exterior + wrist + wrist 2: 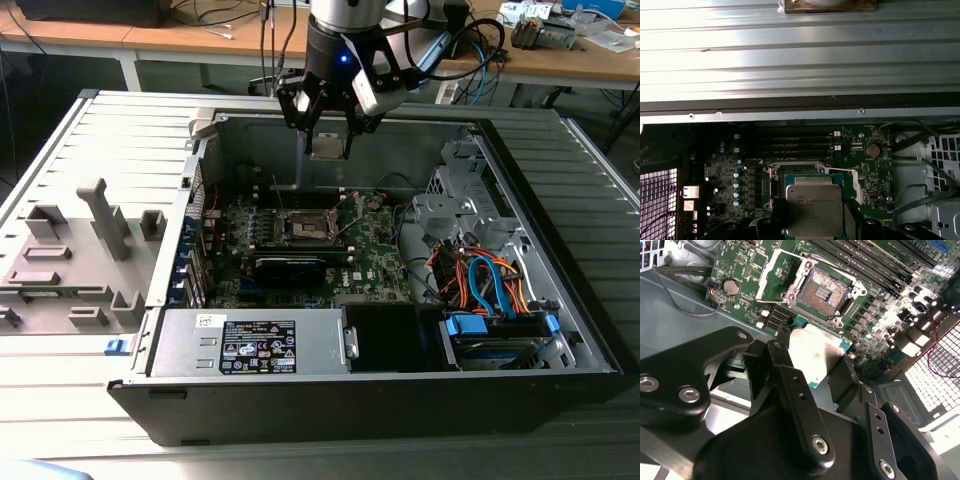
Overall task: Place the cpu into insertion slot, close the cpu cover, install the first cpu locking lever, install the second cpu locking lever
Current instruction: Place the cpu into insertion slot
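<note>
My gripper hangs above the open computer case, shut on the cpu. In both wrist views the cpu is a silvery square chip with a green edge, clamped flat between the two black fingers. The insertion slot lies uncovered on the green board, well below the chip, its dark centre showing. The cpu cover is swung open beside the slot. Thin wire levers stand raised along the socket's edges.
The case holds the green motherboard, memory slots, a long black block, a power supply at the front, and a drive cage with orange and blue cables. A grey fixture sits at the exterior view's left.
</note>
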{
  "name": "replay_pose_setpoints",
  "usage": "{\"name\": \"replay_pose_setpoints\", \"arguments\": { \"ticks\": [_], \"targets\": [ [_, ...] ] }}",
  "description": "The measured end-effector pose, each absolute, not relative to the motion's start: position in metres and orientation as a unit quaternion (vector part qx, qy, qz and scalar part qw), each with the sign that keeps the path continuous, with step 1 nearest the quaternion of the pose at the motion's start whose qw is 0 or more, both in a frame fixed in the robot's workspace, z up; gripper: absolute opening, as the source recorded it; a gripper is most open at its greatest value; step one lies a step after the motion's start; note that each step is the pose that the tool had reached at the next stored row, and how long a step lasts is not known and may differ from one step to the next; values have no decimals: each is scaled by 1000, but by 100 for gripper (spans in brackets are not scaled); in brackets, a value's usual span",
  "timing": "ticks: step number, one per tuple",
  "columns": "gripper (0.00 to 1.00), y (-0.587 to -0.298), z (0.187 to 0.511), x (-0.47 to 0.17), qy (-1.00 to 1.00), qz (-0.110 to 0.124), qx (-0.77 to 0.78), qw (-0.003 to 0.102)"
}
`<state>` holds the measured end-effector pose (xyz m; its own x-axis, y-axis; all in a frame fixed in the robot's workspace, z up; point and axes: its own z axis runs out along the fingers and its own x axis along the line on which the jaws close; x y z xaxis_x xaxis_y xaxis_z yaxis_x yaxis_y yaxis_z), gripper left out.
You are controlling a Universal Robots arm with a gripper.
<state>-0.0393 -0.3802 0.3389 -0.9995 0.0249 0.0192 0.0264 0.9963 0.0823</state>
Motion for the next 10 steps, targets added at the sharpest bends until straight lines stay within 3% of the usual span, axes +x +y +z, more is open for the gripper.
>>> {"name": "replay_pose_setpoints", "arguments": {
  "ticks": [10],
  "targets": [
    [55,-382,338,-39,-999,-41,-13,9]
  ]
}}
